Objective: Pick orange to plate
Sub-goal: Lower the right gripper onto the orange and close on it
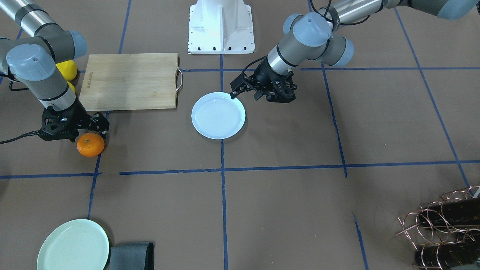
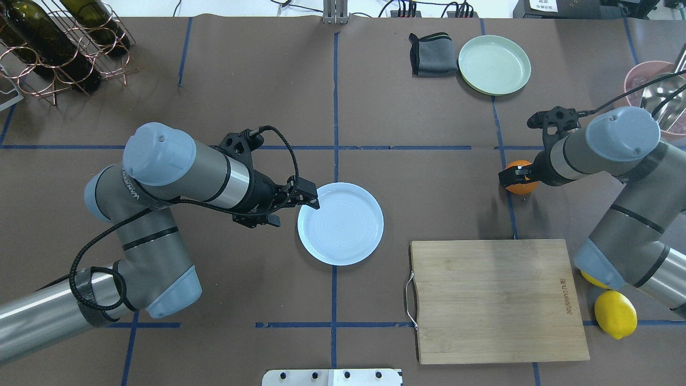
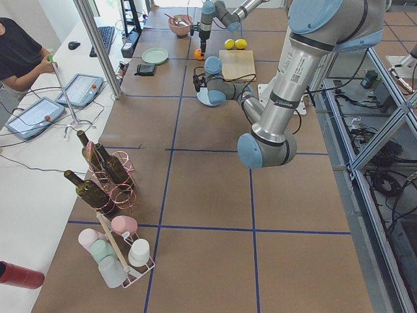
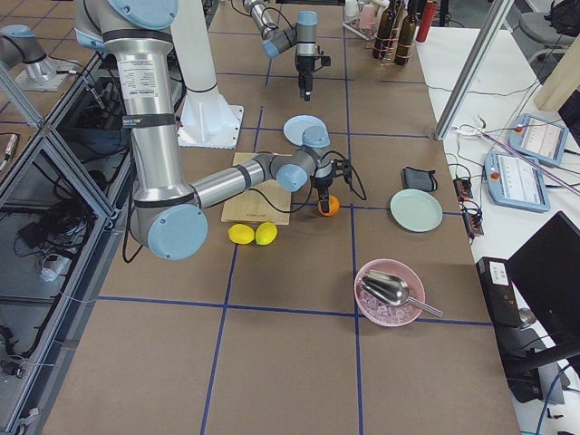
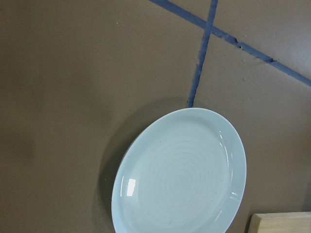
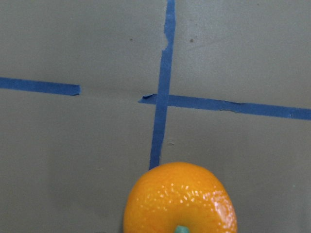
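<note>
Orange (image 1: 90,145) under right hand (image 1: 87,131) (gripper open), left hand (image 1: 235,93) at plate (image 1: 218,120) rim, likewise open

This is a robot lab: big grey robot arms (image 2: 161,177) work at a brown table (image 1: 285,202) marked with blue tape (image 1: 224,210), and a person (image 3: 16,55) stands by control screens (image 3: 34,117).

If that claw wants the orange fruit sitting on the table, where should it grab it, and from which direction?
Probably across its widest middle, coming straight down from above. The round, bright orange fruit sits free on the flat brown table, so opposite sides are open to the fingers. A hold off-centre would likely let the curved skin slip out. The right gripper hangs just over it.
</note>
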Controlling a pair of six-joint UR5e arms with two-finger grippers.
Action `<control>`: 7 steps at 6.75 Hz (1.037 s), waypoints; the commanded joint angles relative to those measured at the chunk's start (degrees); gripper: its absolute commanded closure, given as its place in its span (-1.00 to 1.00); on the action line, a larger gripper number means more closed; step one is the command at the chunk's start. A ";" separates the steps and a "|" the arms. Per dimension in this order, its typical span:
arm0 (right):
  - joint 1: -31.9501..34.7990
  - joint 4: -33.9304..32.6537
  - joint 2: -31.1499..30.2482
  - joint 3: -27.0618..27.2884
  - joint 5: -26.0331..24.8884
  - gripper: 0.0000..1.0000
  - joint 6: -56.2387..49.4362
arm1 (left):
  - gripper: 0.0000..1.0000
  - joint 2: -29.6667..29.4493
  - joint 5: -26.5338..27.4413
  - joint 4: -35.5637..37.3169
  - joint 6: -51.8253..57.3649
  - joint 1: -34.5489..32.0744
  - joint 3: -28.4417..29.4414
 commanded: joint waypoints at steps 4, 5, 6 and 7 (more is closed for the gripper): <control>-0.29 -0.08 1.86 -2.34 -0.76 -0.99 0.00 | -1.00 0.26 0.00 0.00 -0.92 -0.09 -0.23; -0.29 0.00 1.86 -2.60 -1.11 -0.75 0.00 | -1.00 0.26 0.00 0.00 -1.01 -0.09 -0.23; -0.29 0.00 1.95 -2.43 -1.98 -0.15 0.17 | -1.00 0.26 0.00 0.00 -1.01 -0.09 -0.23; -0.12 0.00 1.95 -1.73 -1.90 0.76 0.17 | -1.00 0.26 0.00 0.00 -1.01 -0.09 -0.32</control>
